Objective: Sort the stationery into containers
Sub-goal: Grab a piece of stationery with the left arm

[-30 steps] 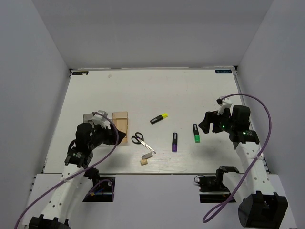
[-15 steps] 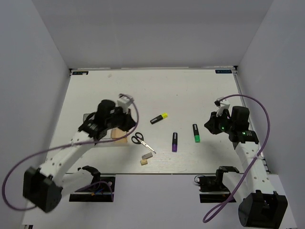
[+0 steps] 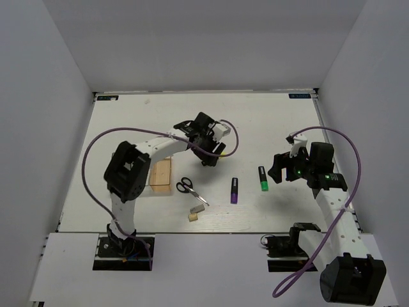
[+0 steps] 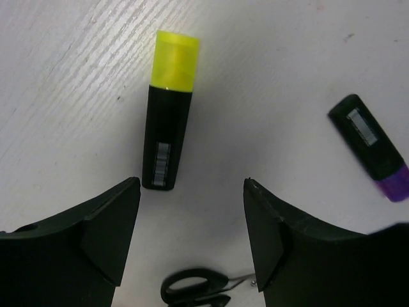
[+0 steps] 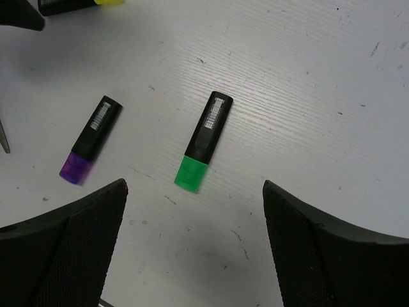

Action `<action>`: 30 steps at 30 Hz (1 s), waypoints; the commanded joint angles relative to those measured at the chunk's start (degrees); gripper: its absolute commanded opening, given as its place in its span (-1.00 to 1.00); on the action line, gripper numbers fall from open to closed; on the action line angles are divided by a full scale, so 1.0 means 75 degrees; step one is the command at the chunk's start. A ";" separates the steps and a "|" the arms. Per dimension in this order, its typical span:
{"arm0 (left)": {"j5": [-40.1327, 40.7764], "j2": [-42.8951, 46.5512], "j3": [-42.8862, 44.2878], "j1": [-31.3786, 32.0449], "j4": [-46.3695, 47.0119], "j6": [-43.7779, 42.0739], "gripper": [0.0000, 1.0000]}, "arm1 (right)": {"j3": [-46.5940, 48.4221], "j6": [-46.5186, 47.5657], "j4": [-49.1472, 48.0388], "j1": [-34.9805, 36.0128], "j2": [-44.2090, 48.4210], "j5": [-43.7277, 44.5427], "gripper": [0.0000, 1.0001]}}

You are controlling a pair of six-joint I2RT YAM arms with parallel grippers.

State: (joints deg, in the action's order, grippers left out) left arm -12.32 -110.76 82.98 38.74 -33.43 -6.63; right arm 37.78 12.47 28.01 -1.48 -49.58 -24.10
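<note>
The yellow highlighter [image 4: 167, 137] lies on the table just ahead of my open, empty left gripper [image 4: 192, 236], which hovers over it mid-table [image 3: 211, 150]. The purple highlighter [image 3: 234, 190] and green highlighter [image 3: 262, 178] lie to the right. My right gripper [image 3: 281, 167] is open and empty, hovering just to the right of the green highlighter [image 5: 204, 141]. The scissors [image 3: 190, 190] lie left of centre, with the grey and beige blocks [image 3: 193, 213] below them. The amber-tan tray [image 3: 161, 173] sits at left. The dark grey and clear trays are hidden behind the left arm.
The left arm [image 3: 128, 166] reaches from the near left across the tray area to the middle. The scissors' black handles [image 4: 195, 288] show just beneath the left fingers. White walls enclose the table on three sides.
The left arm has swung from the trays at the left to above the yellow highlighter in the middle. The right gripper has stayed by the green highlighter.
</note>
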 commanded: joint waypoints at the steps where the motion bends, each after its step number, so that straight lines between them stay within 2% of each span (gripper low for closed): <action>1: 0.0142 -0.0429 0.0910 0.0014 -0.0265 -0.0323 0.52 | 0.0353 0.0095 0.0156 0.0009 0.0072 0.0002 0.76; 10: 0.0482 -0.1649 0.1826 0.0131 -0.0476 -0.0651 0.52 | 0.0435 0.0095 0.0226 0.0021 0.0107 -0.0021 0.79; 17: 0.0634 -0.1884 0.1663 0.0143 -0.0523 -0.0744 0.44 | 0.0412 0.0142 0.0273 0.0009 0.0084 0.0037 0.79; 18: 0.0588 -0.1861 0.1500 0.0155 -0.0500 -0.0710 0.38 | 0.0435 0.0177 0.0215 -0.0002 0.0107 0.0072 0.79; 20: 0.0505 -0.1814 0.1370 0.0155 -0.0476 -0.0698 0.13 | 0.0424 0.0189 0.0250 -0.0003 0.0095 0.0072 0.79; 21: 0.0459 -0.1779 0.1184 0.0155 -0.0453 -0.0674 -0.01 | 0.0412 0.0166 0.0250 -0.0003 0.0107 0.0084 0.79; 22: 0.0482 -0.1744 0.1147 0.0155 -0.0453 -0.0651 -0.28 | 0.0424 0.0166 0.0250 -0.0003 0.0130 0.0072 0.79; 25: 0.0587 -0.1557 0.0796 0.0155 -0.0372 -0.0569 -0.62 | 0.0412 0.0154 0.0226 -0.0003 0.0177 0.0061 0.79; 30: 0.0938 -0.0292 -0.0117 0.0062 0.0306 0.0050 -0.93 | 0.0388 0.0119 0.0214 -0.0014 0.0260 -0.0009 0.79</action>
State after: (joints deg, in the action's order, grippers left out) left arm -7.18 -119.44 86.06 39.55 -30.87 -9.72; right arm 38.50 12.73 29.95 -1.48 -48.51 -23.92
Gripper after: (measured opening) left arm 0.400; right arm 0.893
